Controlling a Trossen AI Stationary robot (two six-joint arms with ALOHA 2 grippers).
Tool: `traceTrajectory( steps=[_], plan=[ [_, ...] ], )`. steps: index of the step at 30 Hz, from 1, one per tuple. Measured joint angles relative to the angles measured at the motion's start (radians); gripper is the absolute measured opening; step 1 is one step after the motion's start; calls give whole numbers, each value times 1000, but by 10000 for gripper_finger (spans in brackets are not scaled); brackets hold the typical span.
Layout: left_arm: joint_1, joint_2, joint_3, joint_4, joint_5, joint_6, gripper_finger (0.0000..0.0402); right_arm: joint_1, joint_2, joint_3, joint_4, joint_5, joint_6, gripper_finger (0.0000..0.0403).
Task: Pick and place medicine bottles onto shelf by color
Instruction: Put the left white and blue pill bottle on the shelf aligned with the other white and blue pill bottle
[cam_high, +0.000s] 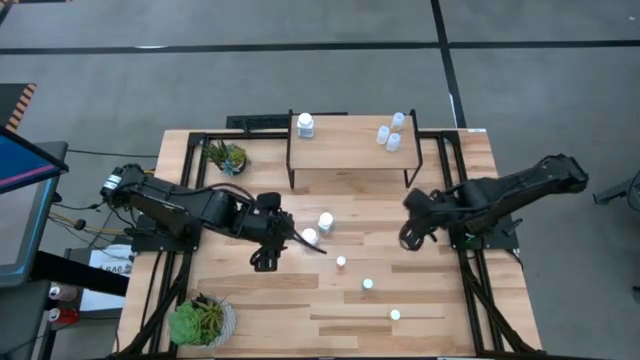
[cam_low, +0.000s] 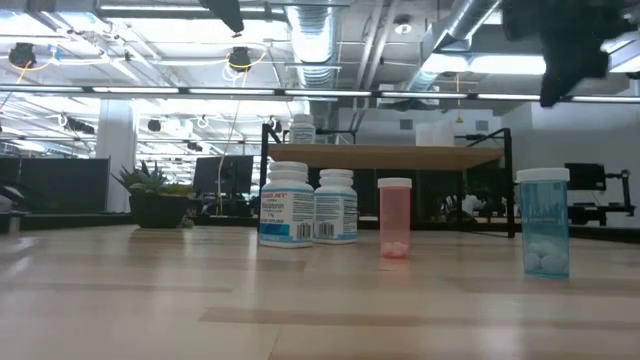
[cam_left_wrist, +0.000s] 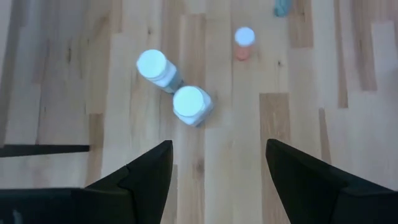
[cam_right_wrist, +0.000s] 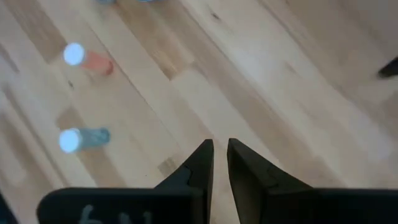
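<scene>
I see my left end effector (cam_left_wrist: 217, 168) spread wide above two white bottles (cam_left_wrist: 193, 104) standing on the tabletop (cam_high: 420, 300). My right end effector (cam_right_wrist: 220, 163) hangs nearly clenched, empty, near the shelf (cam_high: 345, 150).

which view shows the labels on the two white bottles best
The low view: both white bottles stand side-on, labels facing the camera. The high view and left wrist view show mostly caps; the right wrist view misses them.
</scene>
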Motion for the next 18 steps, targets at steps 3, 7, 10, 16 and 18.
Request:
traceTrajectory(
  steps=[3,7,10,16,18],
  plan=[
    [30,0,0,23,-2,-36,245,1,-115,-121,125,-4,18,76],
    [77,0,0,63,-2,-87,245,-7,-241,-225,227,5,2,101],
    [108,0,0,101,-2,-90,245,-35,-305,-249,216,50,-28,131],
    [170,16,0,172,6,-125,245,-115,-369,-252,227,73,-171,212],
    [194,27,0,184,22,-150,245,-140,-369,-252,228,73,-224,239]
  ],
)
